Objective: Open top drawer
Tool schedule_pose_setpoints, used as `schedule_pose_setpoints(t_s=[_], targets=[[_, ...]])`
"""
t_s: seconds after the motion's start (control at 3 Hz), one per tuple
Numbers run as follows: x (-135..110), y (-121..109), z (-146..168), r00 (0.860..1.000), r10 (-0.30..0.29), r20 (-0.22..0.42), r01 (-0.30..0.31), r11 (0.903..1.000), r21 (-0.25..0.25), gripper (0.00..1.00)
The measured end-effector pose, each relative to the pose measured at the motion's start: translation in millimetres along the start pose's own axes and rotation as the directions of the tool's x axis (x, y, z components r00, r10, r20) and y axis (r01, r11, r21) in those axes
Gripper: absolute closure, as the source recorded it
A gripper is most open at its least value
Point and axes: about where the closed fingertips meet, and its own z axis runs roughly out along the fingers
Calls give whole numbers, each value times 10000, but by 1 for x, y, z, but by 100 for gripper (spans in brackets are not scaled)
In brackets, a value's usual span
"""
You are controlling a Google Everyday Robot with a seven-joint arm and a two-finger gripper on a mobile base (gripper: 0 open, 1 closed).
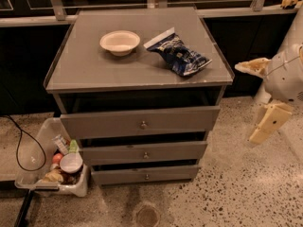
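Note:
The top drawer (113,123) is the widest grey front of three, with a small round silver knob (143,124) at its centre. Its front stands a little forward of the cabinet frame, with a dark gap above it. Two slimmer drawer fronts (142,152) sit below it. My gripper (259,97) is at the right of the cabinet, level with the top drawer and clear of it. Its two cream fingers (268,123) are spread wide and hold nothing.
A white bowl (120,41) and a dark blue snack bag (180,56) lie on the grey cabinet top (94,70). A bin of trash (59,164) and a black cable (21,145) are on the floor at the left. Speckled floor (236,193) lies in front.

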Motion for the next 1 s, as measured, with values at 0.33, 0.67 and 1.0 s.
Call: schedule_pose_setpoints(t_s=[0.33,0.67,1.0], targets=[[-4,-1,25,9998,-117,161,120,9998,-182,0],[1,-13,61,9988,-45,480,45,10000,-6,0],[13,-33,92,9958,196,892,-238,9986,464,0]])
